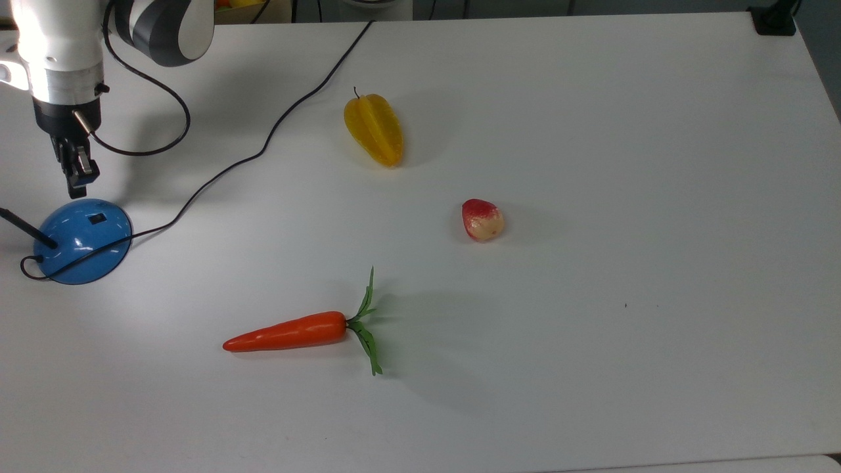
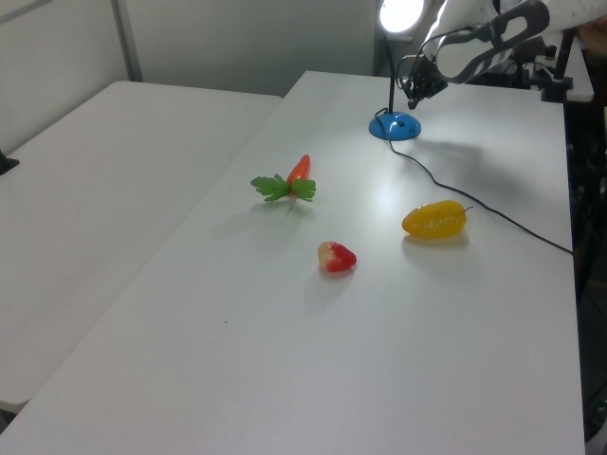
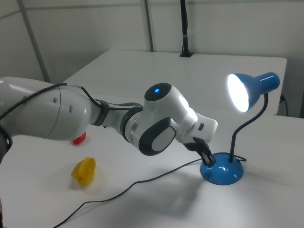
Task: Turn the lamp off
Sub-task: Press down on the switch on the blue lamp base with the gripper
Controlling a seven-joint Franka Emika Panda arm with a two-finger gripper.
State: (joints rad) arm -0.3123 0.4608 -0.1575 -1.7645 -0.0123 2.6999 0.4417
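Note:
The lamp has a glossy blue dome base (image 1: 82,241) at the top view's left edge, with a small black switch (image 1: 97,218) on top and a thin black neck (image 1: 23,230). Its blue head (image 3: 251,90) glows brightly in the right view, and the bulb (image 2: 401,13) also shines in the left view. My gripper (image 1: 77,190) points down, shut, with nothing in it. Its tip hangs at the base's rim, just short of the switch. In the right view the gripper (image 3: 208,159) is close over the left side of the base (image 3: 222,172).
The lamp's black cord (image 1: 263,148) runs across the white table (image 1: 591,328) toward the far edge. A yellow starfruit (image 1: 373,129), a red-and-cream fruit (image 1: 483,220) and an orange carrot (image 1: 289,332) lie to the top view's right of the lamp.

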